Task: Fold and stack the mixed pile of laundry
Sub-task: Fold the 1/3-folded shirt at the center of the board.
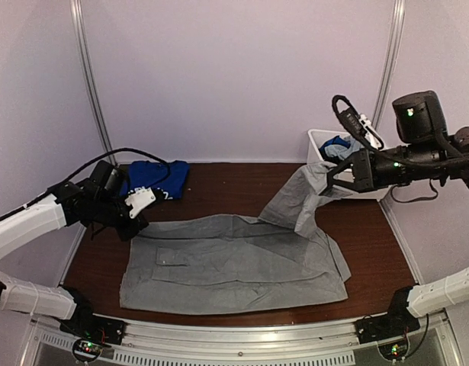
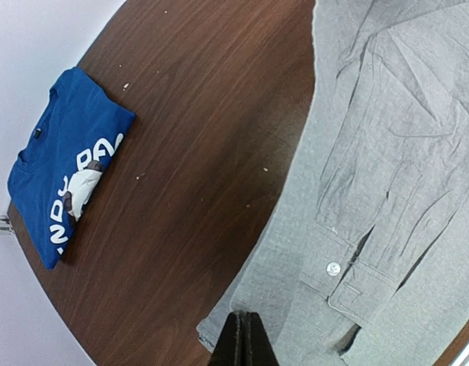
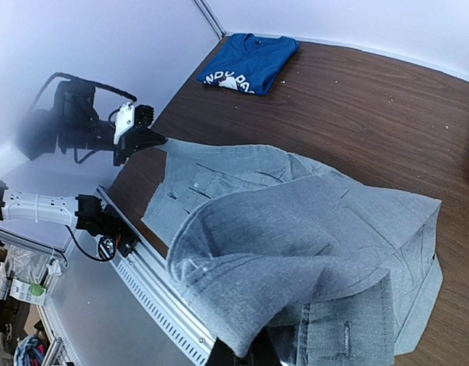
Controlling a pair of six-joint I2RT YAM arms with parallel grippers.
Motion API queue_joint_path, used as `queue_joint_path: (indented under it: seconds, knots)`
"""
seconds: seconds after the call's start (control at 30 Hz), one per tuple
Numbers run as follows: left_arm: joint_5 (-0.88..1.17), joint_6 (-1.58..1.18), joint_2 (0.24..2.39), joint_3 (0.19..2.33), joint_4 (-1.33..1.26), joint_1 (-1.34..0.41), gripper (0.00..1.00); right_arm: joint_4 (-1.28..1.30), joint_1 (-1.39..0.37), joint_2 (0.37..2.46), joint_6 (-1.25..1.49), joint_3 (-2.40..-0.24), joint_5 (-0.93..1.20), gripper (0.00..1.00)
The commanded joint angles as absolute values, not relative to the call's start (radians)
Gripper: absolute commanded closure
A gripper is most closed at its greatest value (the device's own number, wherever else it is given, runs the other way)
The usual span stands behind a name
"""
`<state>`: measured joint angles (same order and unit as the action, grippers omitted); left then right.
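A large light-grey shirt [image 1: 234,263] lies spread across the dark wooden table [image 1: 219,187], most of it flat. The left gripper [image 1: 133,226] sits at the shirt's far left corner, raised above the wood, its 2 fingers pressed together on the hem there. The left wrist view shows the black fingertips closed tight right at the cloth's edge. A buttoned cuff [image 2: 348,282] of the shirt lies flat just beside them.

The right gripper [image 1: 331,179] hangs in the air above the shirt's far right corner, pinching a fold of the same shirt. A wide flap of grey cloth rises from the flat part up to the jaws and hangs from them. In the right wrist view this lifted flap drapes over the rest of the shirt, and the fingers are shut on its edge.

Beyond the shirt's far left corner, with bare wood between, lies 1 royal-blue T-shirt [image 1: 154,179]. It is folded into a neat rectangle with white print facing up. Beyond the shirt's far right corner stands a white bin [image 1: 319,145], and a piece of blue cloth [image 1: 337,142] shows inside it.
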<state>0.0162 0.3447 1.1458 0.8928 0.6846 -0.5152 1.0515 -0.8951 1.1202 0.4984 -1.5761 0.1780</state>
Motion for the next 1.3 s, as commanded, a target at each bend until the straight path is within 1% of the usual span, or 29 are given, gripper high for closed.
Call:
queue_joint_path:
  seconds: [0.0,0.17,0.3,0.33,0.37,0.43,0.47,0.57,0.63,0.73,0.87,0.93,0.97,1.03,1.07,1.17,1.27]
  knots:
    - [-0.079,0.38,1.079,0.859,0.761,-0.59,1.0,1.135,-0.905,1.049,0.558,-1.595,0.164,1.0]
    - [-0.141,0.369,1.097,0.891,0.925,-0.629,1.0,1.149,-0.908,0.984,0.596,-1.512,0.229,1.0]
    - [-0.177,0.357,1.068,0.865,0.941,-0.654,0.98,1.138,-0.909,0.962,0.607,-1.496,0.301,1.0]
    - [-0.196,0.354,1.061,0.862,0.943,-0.655,0.96,1.132,-0.91,0.961,0.607,-1.492,0.319,1.0]
    - [-0.216,0.351,1.052,0.865,0.946,-0.655,0.92,1.116,-0.913,0.959,0.605,-1.477,0.348,1.0]
    - [-0.248,0.348,1.035,0.88,0.946,-0.655,0.79,1.055,-0.92,0.954,0.599,-1.431,0.433,1.0]
    - [-0.249,0.345,1.026,0.888,0.943,-0.655,0.76,1.023,-0.922,0.957,0.595,-1.411,0.473,1.0]
    - [-0.19,0.351,0.99,0.908,0.923,-0.655,0.6,0.955,-0.933,0.992,0.563,-1.383,0.559,1.0]
    - [-0.177,0.35,0.983,0.914,0.908,-0.655,0.55,0.928,-0.936,1.02,0.542,-1.387,0.577,1.0]
    - [-0.167,0.355,1.012,0.895,0.881,-0.655,0.54,0.917,-0.936,1.08,0.494,-1.402,0.571,1.0]
    - [-0.216,0.334,1.13,0.887,0.83,-0.663,0.58,0.922,-0.926,1.196,0.42,-1.391,0.462,1.0]
    - [-0.288,0.29,1.18,0.92,0.803,-0.671,0.62,0.892,-0.91,1.289,0.389,-1.382,0.429,1.0]
    - [-0.371,0.26,1.197,0.941,0.782,-0.672,0.65,0.868,-0.902,1.325,0.381,-1.376,0.41,1.0]
    - [-0.465,0.141,1.215,0.999,0.744,-0.663,0.64,0.811,-0.88,1.396,0.36,-1.367,0.41,1.0]
    - [-0.468,0.085,1.219,1.03,0.733,-0.654,0.64,0.775,-0.864,1.427,0.358,-1.361,0.421,1.0]
    - [-0.357,-0.081,1.224,1.064,0.663,-0.646,0.64,0.692,-0.822,1.516,0.343,-1.346,0.451,1.0]
    - [-0.202,-0.229,1.254,1.015,0.574,-0.646,0.64,0.604,-0.769,1.592,0.347,-1.293,0.515,1.0]
